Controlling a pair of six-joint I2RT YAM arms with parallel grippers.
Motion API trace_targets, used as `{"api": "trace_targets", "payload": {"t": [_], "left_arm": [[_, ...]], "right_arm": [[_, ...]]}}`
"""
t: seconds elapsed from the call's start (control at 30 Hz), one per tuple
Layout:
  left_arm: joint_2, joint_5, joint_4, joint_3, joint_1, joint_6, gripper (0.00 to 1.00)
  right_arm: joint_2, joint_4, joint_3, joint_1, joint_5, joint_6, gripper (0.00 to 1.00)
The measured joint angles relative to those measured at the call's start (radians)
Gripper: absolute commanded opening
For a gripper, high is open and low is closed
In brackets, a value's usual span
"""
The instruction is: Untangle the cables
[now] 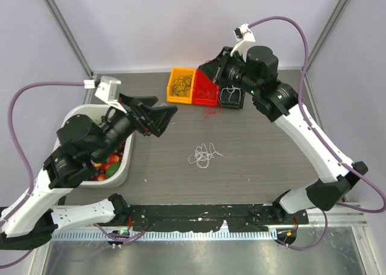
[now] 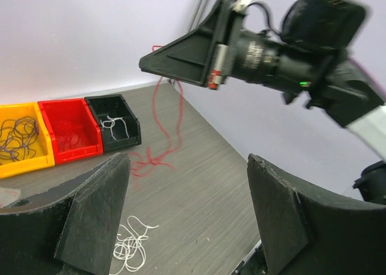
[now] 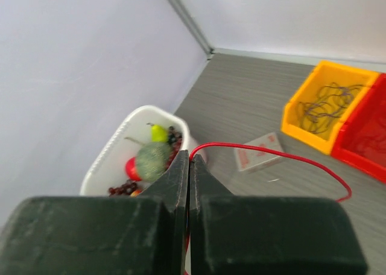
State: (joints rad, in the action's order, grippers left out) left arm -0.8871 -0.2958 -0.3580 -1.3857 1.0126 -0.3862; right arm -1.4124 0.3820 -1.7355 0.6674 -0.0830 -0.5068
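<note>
Right tool (image 3: 189, 160) clamps tight on a thin red cable (image 3: 265, 149) that trails in loose curls to the counter (image 1: 253, 160) by the red bin (image 1: 205, 89), while left tool (image 2: 188, 160) gapes empty high in the air, well away from the white cable (image 1: 203, 156), scribbled loops mid-counter.

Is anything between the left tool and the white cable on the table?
Nothing visible: only open air separates the left tool from the white cable; the red cable hangs farther back.
</note>
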Motion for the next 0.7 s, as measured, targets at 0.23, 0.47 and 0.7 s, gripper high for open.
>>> {"api": "trace_targets", "payload": {"t": [0.23, 0.47, 0.7], "left_arm": [[0.043, -0.008, -0.104, -0.062, 0.0, -0.052, 0.84], [0.038, -0.01, -0.185, -0.103, 0.0, -0.052, 0.86], [0.036, -0.049, -0.239, -0.166, 0.0, -0.001, 0.88]], "right_arm": [[-0.159, -0.142, 0.048, -0.176, -0.135, 0.01, 0.01], [-0.377, -0.234, 0.01, -0.211, -0.243, 0.08, 0.01], [-0.586, -0.247, -0.138, -0.26, -0.276, 0.124, 0.01]]}}
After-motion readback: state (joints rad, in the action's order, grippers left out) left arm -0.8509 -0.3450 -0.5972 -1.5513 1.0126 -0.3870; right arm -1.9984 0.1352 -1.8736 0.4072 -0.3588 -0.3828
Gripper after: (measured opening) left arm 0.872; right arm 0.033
